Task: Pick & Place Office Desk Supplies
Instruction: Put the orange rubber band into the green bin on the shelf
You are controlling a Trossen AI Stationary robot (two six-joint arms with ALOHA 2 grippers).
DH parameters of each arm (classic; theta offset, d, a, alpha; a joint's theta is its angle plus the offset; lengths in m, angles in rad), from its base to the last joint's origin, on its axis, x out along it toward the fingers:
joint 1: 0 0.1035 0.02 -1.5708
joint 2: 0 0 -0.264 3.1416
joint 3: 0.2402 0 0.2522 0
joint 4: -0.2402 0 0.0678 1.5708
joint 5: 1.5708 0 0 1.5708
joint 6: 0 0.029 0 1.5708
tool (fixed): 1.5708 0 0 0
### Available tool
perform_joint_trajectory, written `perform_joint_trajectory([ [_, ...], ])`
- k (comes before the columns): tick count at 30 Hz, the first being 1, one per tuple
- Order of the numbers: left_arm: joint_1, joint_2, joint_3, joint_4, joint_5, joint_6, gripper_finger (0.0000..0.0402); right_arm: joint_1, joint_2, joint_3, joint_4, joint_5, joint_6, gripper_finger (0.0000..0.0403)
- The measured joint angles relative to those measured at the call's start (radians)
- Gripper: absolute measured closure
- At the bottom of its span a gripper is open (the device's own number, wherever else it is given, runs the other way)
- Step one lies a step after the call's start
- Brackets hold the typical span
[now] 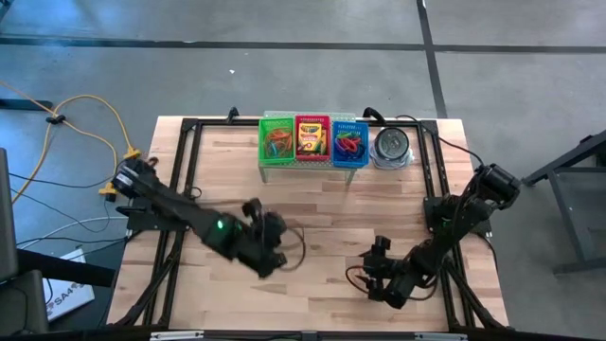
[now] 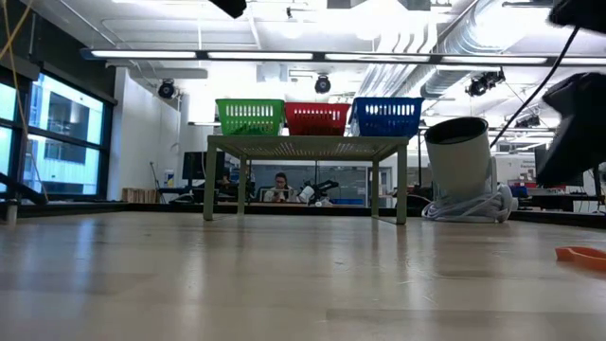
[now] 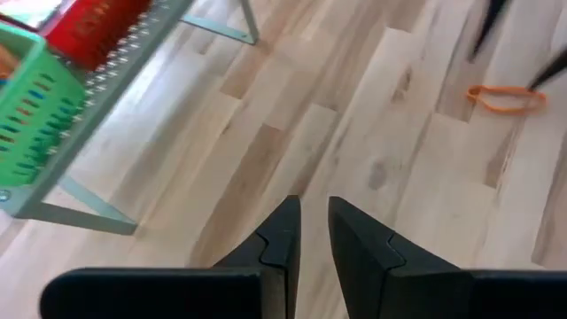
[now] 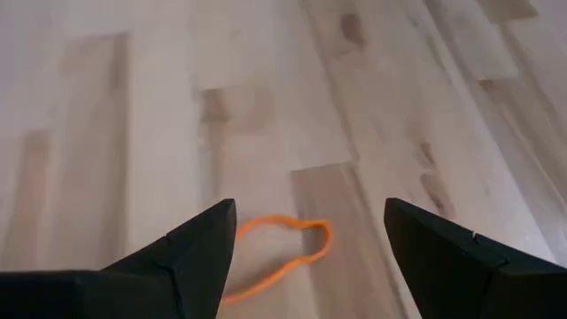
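Note:
An orange rubber band (image 4: 275,252) lies flat on the wooden table, near its right front; it also shows in the left wrist view (image 3: 505,97) and the low view (image 2: 579,254). My right gripper (image 4: 310,208) (image 1: 377,279) hangs open just above it, one finger on either side, touching nothing. My left gripper (image 3: 314,221) (image 1: 275,248) is over the table's middle front. Its fingers are almost together with nothing between them. At the far middle, a crayon box (image 1: 311,140) lies in the red basket, and rubber bands lie in the green basket (image 1: 277,142) and blue basket (image 1: 349,142).
The three mesh baskets stand side by side on a low metal rack (image 2: 308,147) at the far edge. A round silvery tin (image 1: 391,147) sits right of it. A black frame (image 1: 189,170) runs along the table's sides. Bare wood lies between the arms.

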Motion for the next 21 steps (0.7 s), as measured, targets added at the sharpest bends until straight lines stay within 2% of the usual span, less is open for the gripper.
perform_joint_trajectory([
  [5, -0.077, 0.112, 0.000, 0.064, -0.076, -0.043, 0.0346, -0.035, 0.000, 0.000, -0.036, -0.054, 0.106, 0.0125],
  [8, -0.099, 0.189, 0.000, 0.115, -0.076, -0.032, 0.0346, -0.037, 0.000, 0.000, -0.068, -0.080, 0.159, 0.0125],
  [15, -0.106, 0.343, 0.000, 0.240, -0.067, -0.023, 0.0346, -0.035, 0.004, 0.000, -0.072, -0.079, 0.160, 0.0133],
  [21, -0.102, 0.382, 0.000, 0.250, -0.064, -0.023, 0.0346, -0.035, 0.096, 0.000, -0.055, -0.092, 0.127, 0.0148],
])
